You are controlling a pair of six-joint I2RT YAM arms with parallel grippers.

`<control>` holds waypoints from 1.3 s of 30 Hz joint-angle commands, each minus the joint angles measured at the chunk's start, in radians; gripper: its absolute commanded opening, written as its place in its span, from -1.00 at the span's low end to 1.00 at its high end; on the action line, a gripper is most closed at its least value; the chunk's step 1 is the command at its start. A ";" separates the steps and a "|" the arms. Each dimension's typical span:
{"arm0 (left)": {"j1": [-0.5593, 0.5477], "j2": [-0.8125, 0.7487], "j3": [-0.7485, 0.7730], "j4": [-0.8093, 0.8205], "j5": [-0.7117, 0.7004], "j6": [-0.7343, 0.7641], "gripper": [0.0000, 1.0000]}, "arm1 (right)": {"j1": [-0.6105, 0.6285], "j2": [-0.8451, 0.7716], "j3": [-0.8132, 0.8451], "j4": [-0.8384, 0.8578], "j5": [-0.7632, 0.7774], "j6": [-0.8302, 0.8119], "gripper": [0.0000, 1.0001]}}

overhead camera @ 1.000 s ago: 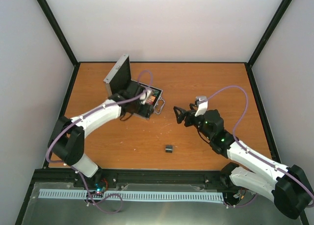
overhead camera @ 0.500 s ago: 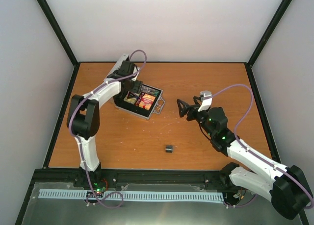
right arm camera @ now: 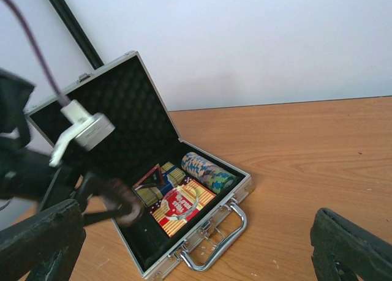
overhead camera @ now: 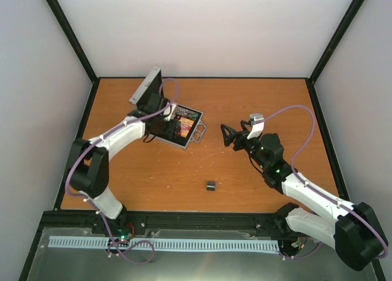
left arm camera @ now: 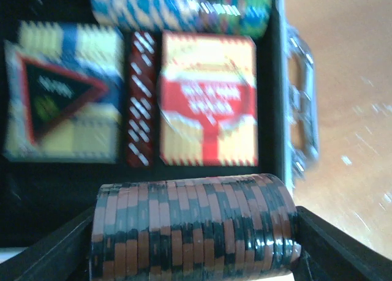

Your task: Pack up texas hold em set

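**Materials and finishes: case, contents, table**
The case (right arm camera: 164,261) has a bright metal shell, the lining (right arm camera: 122,109) is matt black dimpled foam, the handle (right arm camera: 242,218) polished metal; the chip stack (left arm camera: 193,229) is smooth glossy plastic, the card box (left arm camera: 208,100) printed card, the table (right arm camera: 306,146) matt wood-grain.

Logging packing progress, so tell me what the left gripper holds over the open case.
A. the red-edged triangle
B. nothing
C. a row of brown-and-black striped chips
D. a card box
C: in the left wrist view the left gripper clamps a row of brown-and-black striped chips between its fingers, above the open case.
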 commanded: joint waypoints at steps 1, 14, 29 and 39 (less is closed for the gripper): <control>-0.037 -0.129 -0.142 0.068 0.072 -0.129 0.01 | -0.018 0.012 -0.012 0.044 -0.023 0.012 1.00; -0.052 -0.106 -0.137 0.097 0.087 -0.073 0.01 | -0.024 0.007 -0.026 0.054 -0.039 0.017 1.00; -0.051 0.035 0.011 -0.013 0.113 -0.035 0.01 | -0.026 0.011 -0.027 0.057 -0.050 0.016 1.00; -0.052 0.102 0.088 -0.105 0.126 -0.025 0.11 | -0.028 0.010 -0.025 0.053 -0.052 0.011 1.00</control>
